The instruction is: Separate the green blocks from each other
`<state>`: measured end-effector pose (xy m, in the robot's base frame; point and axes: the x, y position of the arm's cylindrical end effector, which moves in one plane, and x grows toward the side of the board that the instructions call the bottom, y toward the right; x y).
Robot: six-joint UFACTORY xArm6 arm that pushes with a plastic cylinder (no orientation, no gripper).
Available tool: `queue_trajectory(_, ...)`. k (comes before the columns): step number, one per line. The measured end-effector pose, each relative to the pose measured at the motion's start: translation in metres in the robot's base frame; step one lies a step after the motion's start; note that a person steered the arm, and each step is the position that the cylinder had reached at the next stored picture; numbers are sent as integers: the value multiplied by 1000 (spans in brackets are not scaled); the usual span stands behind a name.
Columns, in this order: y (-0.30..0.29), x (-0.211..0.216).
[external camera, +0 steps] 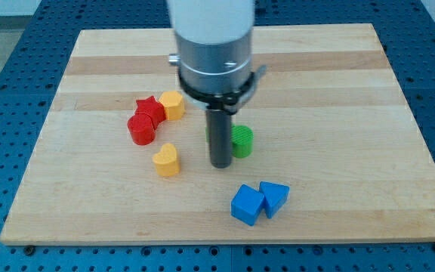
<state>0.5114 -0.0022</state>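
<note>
A green round block (242, 141) sits near the board's middle, touching the right side of my dark rod. A thin sliver of green (208, 134) shows at the rod's left edge; it looks like a second green block, mostly hidden behind the rod. My tip (220, 165) rests on the board just below and to the left of the round green block, between the two green pieces.
A red star (150, 109), a red round block (140, 130) and a yellow block (172, 104) cluster at the left. A yellow heart-like block (167, 159) lies below them. A blue cube (247, 205) and a blue wedge (274, 198) touch near the wooden board's (353, 91) bottom edge.
</note>
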Motion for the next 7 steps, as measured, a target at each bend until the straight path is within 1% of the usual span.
queue_trajectory(1, 16, -4)
queue_trajectory(2, 45, -37)
queue_trajectory(3, 43, -54)
queue_trajectory(4, 31, -60)
queue_trajectory(5, 19, -49)
queue_trajectory(6, 24, -51)
queue_trajectory(7, 59, -44)
